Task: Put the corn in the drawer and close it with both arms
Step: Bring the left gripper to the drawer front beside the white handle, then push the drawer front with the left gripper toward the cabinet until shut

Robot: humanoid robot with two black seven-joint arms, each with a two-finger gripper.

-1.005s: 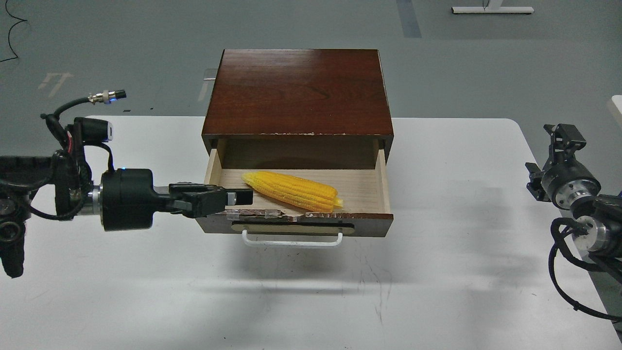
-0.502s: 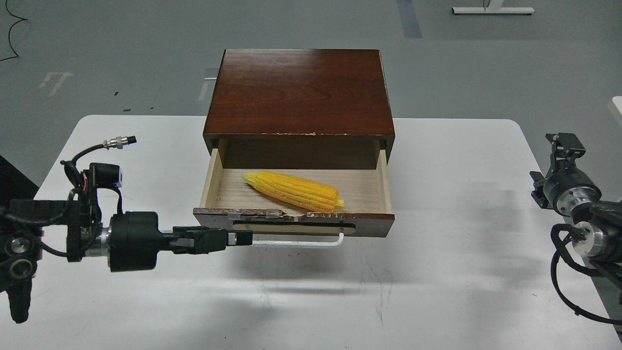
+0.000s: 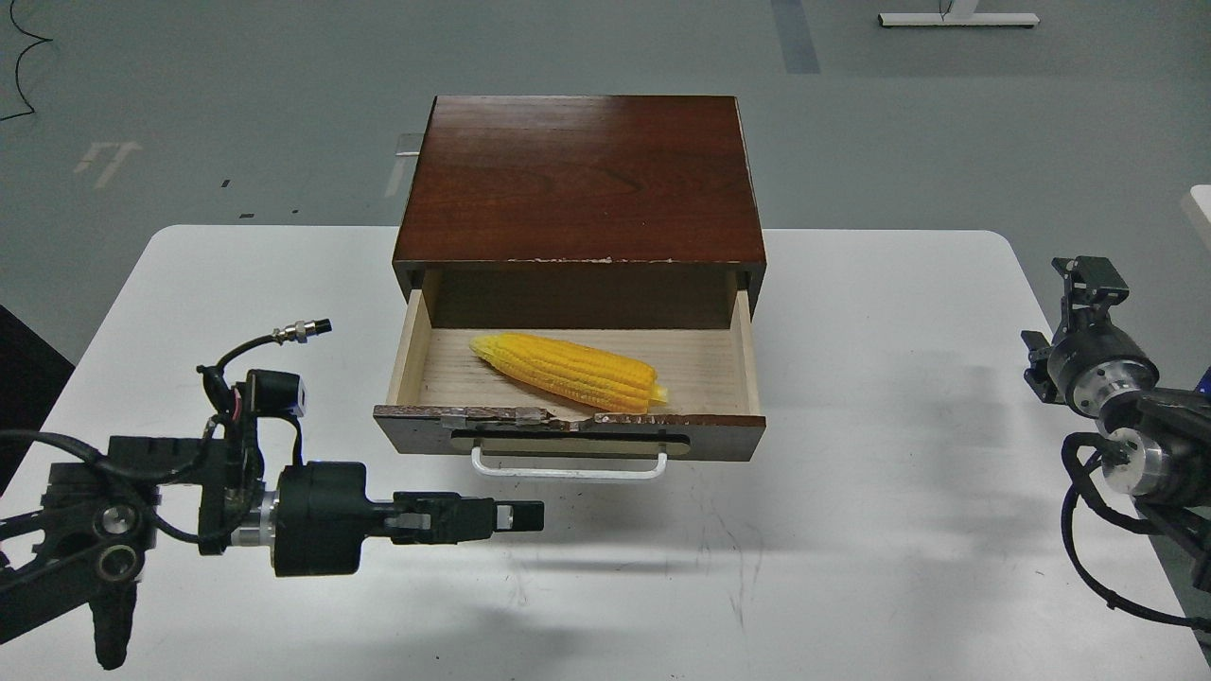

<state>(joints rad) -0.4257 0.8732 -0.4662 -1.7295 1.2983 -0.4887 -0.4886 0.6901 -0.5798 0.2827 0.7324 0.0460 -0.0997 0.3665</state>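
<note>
The yellow corn (image 3: 568, 371) lies across the pale wood floor of the open drawer (image 3: 577, 437), tapered end to the left. The drawer is pulled out of the dark brown cabinet (image 3: 579, 180), and its white bar handle (image 3: 568, 469) faces me. My left gripper (image 3: 530, 515) is empty and points right, well above the table, in front of the left end of the handle. Its fingers overlap side-on, so I cannot tell them apart. My right gripper (image 3: 1088, 284) is at the table's right edge, far from the drawer, dark and small.
The cabinet stands at the back middle of the white table (image 3: 851, 492). Bare table surface lies in front of the drawer and on both sides. Grey floor lies beyond, with a white stand base (image 3: 956, 17) far back.
My left arm has drawn back from the drawer's left front corner, moving down and toward me and slightly right. The right arm shifted slightly. The corn and drawer stay put.
</note>
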